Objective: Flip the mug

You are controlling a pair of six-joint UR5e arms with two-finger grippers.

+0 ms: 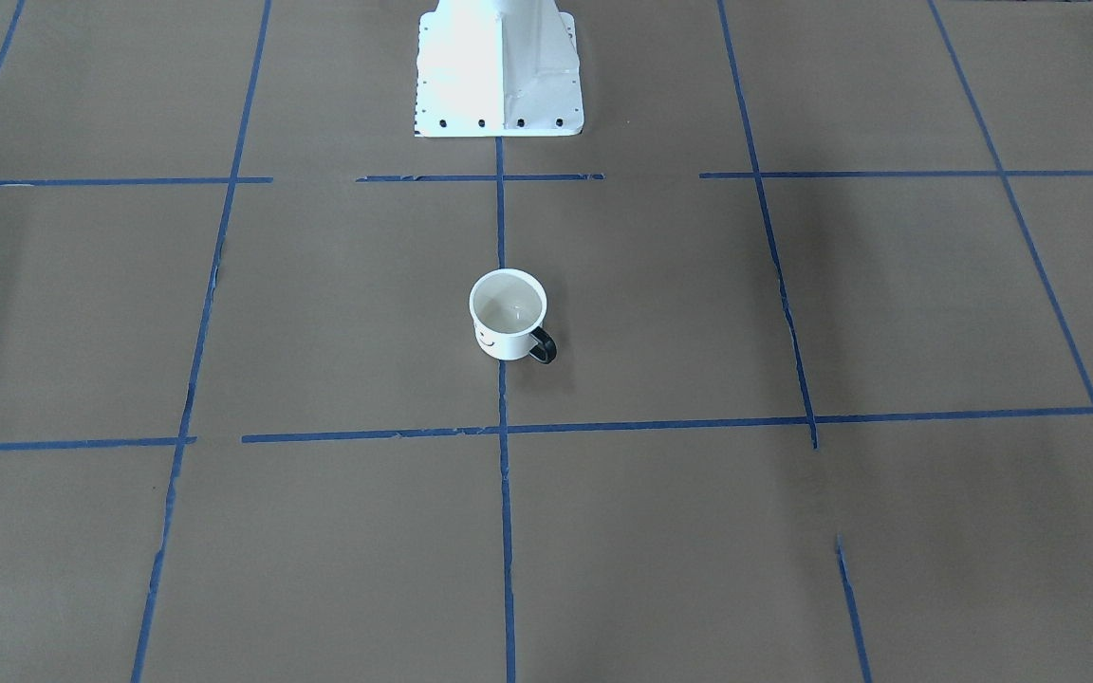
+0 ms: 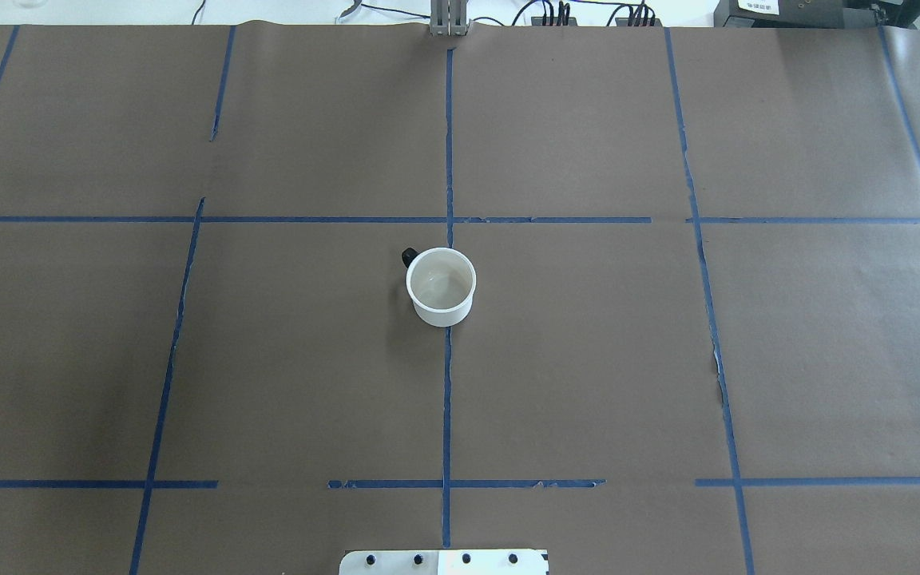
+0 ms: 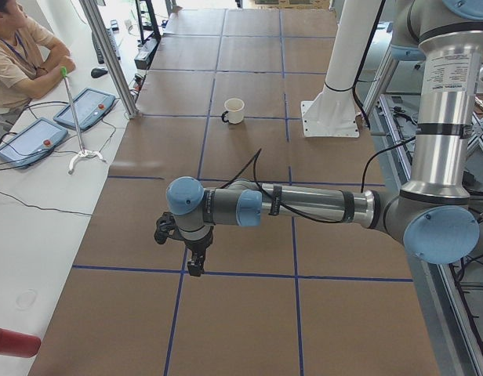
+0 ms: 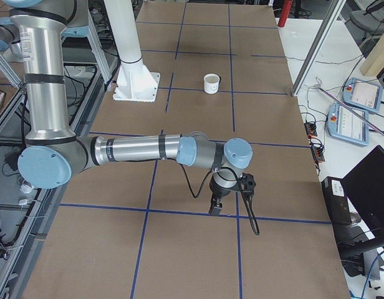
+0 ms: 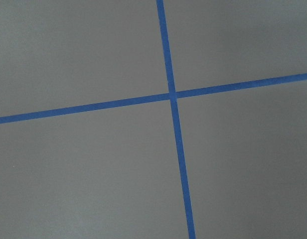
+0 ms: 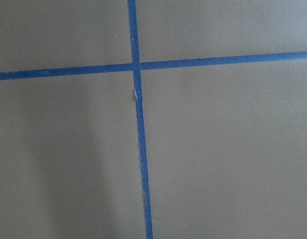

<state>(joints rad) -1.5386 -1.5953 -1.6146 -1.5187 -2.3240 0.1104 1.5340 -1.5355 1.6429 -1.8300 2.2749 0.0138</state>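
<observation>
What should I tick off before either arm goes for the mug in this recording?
1. Mug pose known: ok. It stands upright, mouth up, so the flip is not yet done.
2. Mug empty: ok. The pale inside shows nothing in it.
3. Handle direction known: ok. It points away from the robot's base, toward the robot's left.
4. Mug free of both grippers: ok. Both hang well away from it, toward the table's ends.
5. Left gripper open: cannot tell. It shows only in a side view.
6. Right gripper open: cannot tell, for the same reason.
</observation>
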